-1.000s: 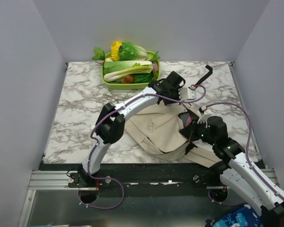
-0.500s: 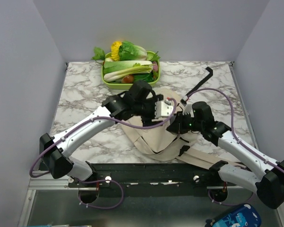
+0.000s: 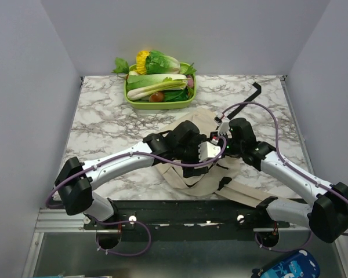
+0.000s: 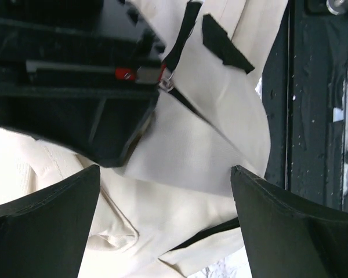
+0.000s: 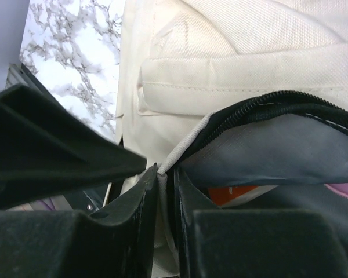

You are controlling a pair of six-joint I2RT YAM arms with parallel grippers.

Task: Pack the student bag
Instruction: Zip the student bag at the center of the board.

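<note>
Your left hand (image 4: 165, 194) has just sprung wide open above the bag (image 3: 192, 120), which lies near the front of the surface (image 3: 104, 127), while your right hand (image 5: 165, 174) pinches its zip edge (image 5: 232, 113), likely holding it open for packing.

Soft, even overhead light left only faint shadows on the table (image 3: 104, 133). In the wrist views the black fingers (image 4: 40, 226) were dark and blurred, while the cream cloth of the bag (image 4: 180, 156) was bright and sharp.
</note>
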